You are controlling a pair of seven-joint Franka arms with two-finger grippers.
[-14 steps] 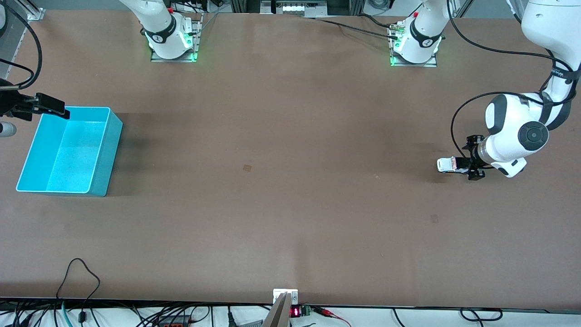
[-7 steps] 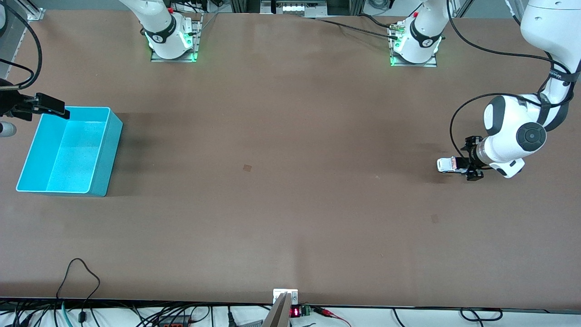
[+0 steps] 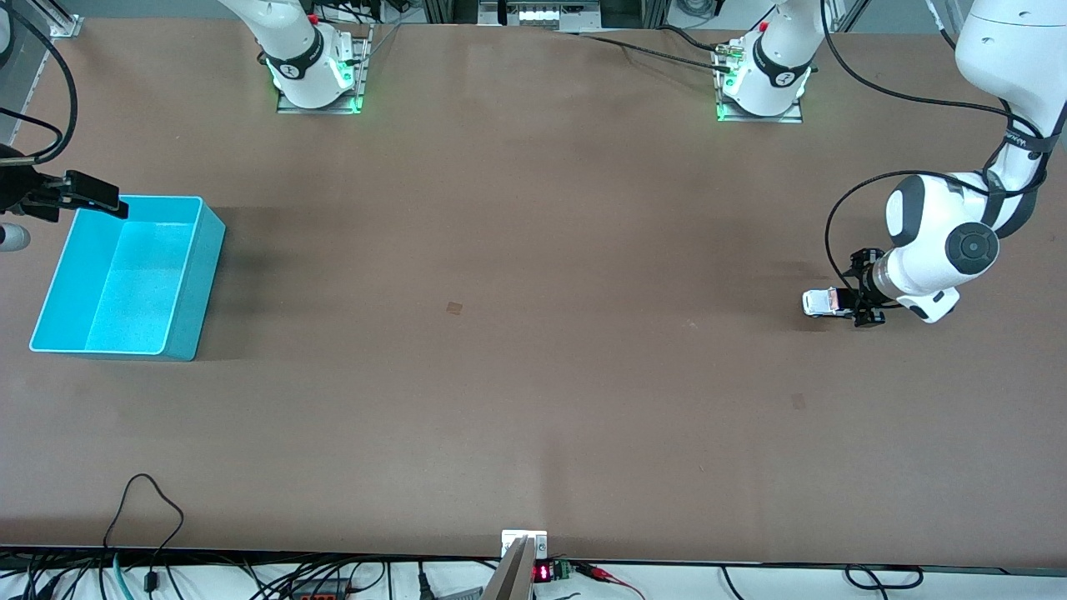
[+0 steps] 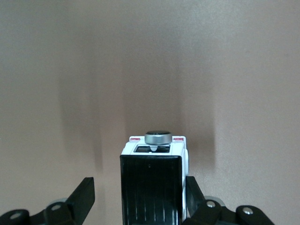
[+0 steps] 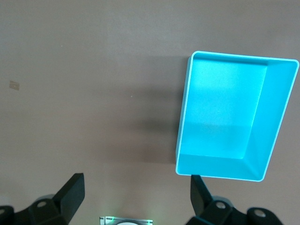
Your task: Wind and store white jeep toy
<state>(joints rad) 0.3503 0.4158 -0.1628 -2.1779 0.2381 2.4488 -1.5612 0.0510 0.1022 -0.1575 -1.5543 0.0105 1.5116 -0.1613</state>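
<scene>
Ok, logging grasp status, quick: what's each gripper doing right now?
Left gripper: down at the table, fingers open around the toy jeep, one touching its side, the other apart.
Right gripper: open, holding nothing, waiting above the blue bin.

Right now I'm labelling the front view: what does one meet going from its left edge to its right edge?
right gripper → cyan bin → white jeep toy → left gripper, its fingers around the jeep.

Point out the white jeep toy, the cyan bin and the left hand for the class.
white jeep toy (image 4: 151, 190): left wrist view, on its black roof panel.
cyan bin (image 3: 193, 283): front view, on its outer side wall.
left hand (image 3: 852, 306): front view, midway between its fingertips, around the jeep.
</scene>
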